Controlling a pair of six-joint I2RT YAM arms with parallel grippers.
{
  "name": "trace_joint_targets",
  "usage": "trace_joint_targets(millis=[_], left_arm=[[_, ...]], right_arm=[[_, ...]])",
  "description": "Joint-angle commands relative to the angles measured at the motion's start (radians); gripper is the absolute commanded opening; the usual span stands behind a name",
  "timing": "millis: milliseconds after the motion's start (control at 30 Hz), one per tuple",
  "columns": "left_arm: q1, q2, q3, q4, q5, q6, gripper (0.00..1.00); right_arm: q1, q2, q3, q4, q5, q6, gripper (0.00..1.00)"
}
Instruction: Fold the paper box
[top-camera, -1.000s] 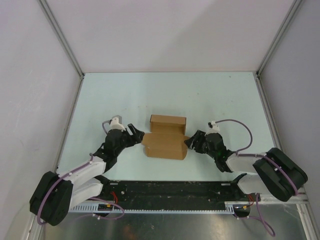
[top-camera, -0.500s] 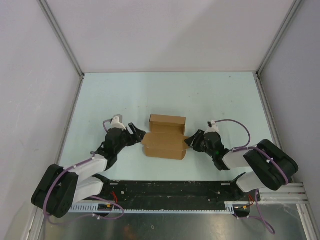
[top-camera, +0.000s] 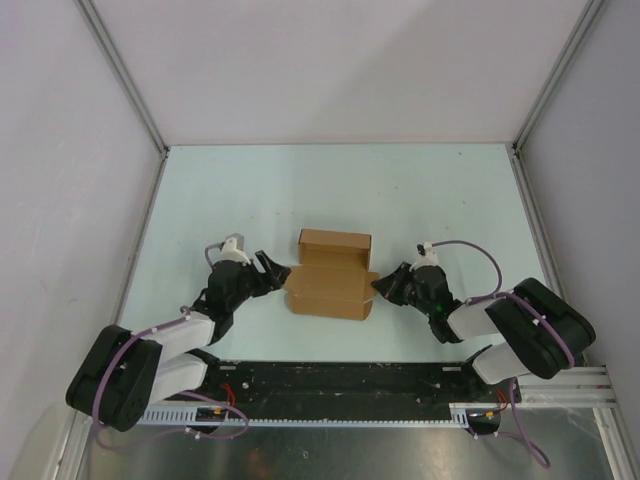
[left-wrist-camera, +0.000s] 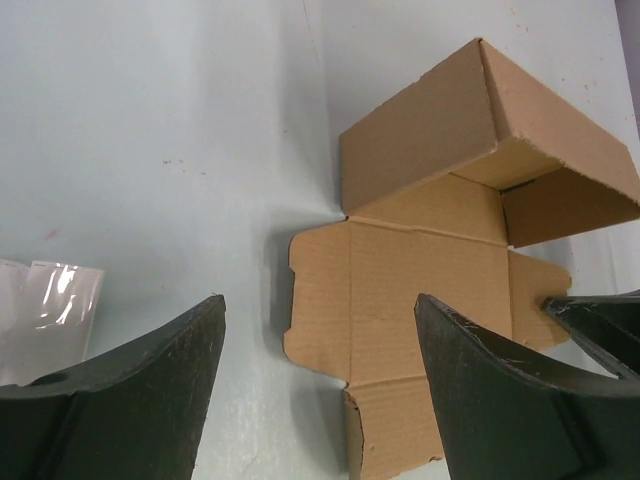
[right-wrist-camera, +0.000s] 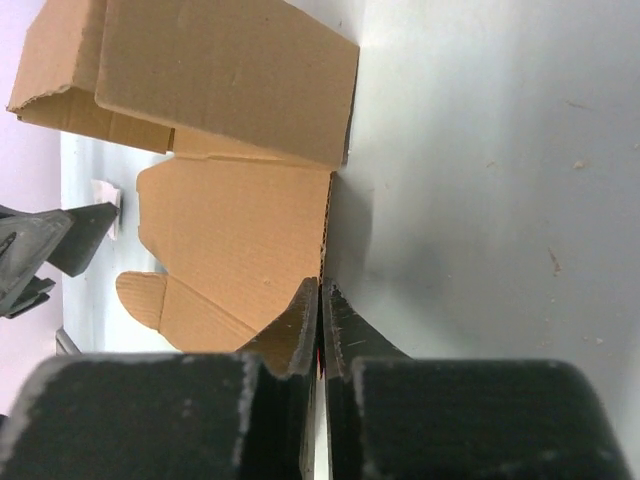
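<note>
Our right gripper (right-wrist-camera: 320, 292) just clamped the paper box (right-wrist-camera: 230, 215) edge, lower centre. Meanwhile our left gripper (left-wrist-camera: 318, 315) hangs wide and empty, so we judge the fold can start.

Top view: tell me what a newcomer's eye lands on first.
A brown box lies half folded in the middle of the table, with one part raised as an open sleeve at the far side and its flaps flat in front. The right hand is shut on the box's right edge. The left hand stands open just off the left edge.
</note>
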Motion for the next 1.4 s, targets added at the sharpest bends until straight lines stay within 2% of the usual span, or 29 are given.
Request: trace_joint_targets(millis=[0,333,700,1100,1367], left_arm=[[0.010,0.031,-0.029,0.092,0.045,-0.027,0.82],[0.011,0.112,-0.061,0.216,0.111,-0.108,0.82],[0.008,0.244,-0.067,0.359,0.184,-0.159,0.66],[0.007,0.305,-0.058,0.396,0.205,-0.159,0.64],[0.001,0.331,-0.033,0.397,0.225,-0.148,0.63]], right_arm=[[-0.040,0.006,-0.024,0.074,-0.084,0.004,0.00],[-0.112,-0.086,-0.066,0.076,-0.166,0.072,0.00],[-0.126,-0.166,-0.064,0.016,-0.172,0.082,0.00],[-0.126,-0.149,-0.046,-0.122,-0.103,0.021,0.00],[-0.124,-0.092,-0.046,-0.114,-0.098,0.012,0.00]])
